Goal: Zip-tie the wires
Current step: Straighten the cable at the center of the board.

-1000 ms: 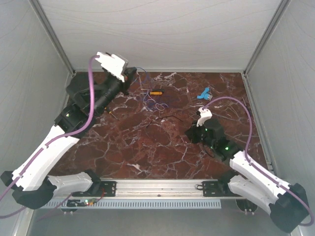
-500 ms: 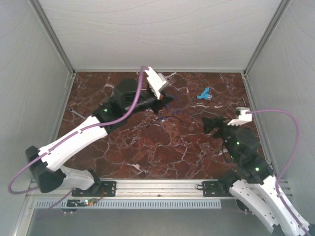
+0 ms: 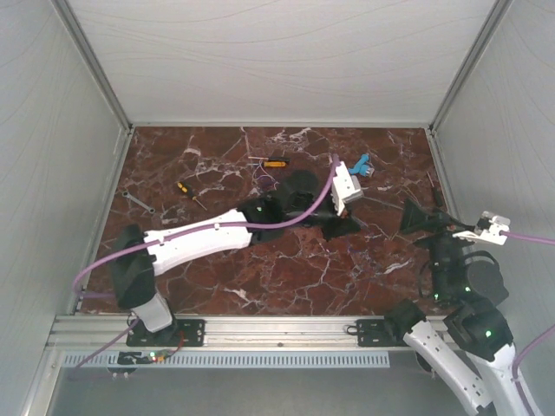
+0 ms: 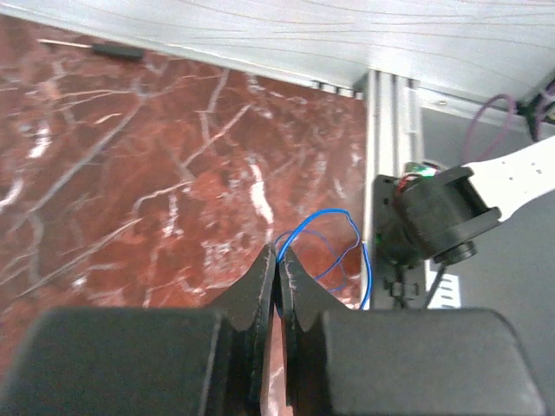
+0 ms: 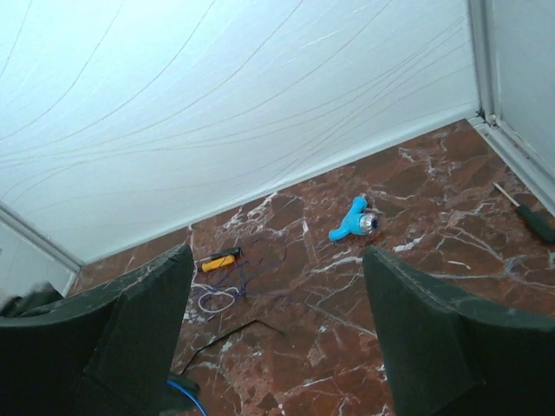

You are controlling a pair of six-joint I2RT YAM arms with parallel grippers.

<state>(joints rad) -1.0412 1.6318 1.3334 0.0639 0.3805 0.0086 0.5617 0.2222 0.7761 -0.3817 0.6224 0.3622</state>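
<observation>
The left gripper [image 4: 276, 251] is clenched tight, and a blue wire loop [image 4: 343, 216] springs out just past its tips, apparently pinched there. Lifting one strand this way would free it from the bench [image 3: 260, 260] so a tie can go round it. The right gripper [image 5: 277, 260] is released, its jaws spread wide with nothing between them, and it is raised and pointed across the bench, probably ready to help. The rest of the wires [image 5: 227, 293] lie loose well ahead of it and slightly to its left, beside an orange-handled screwdriver [image 5: 217, 259]. No tie around them is visible, so I judge the binding not yet done.
</observation>
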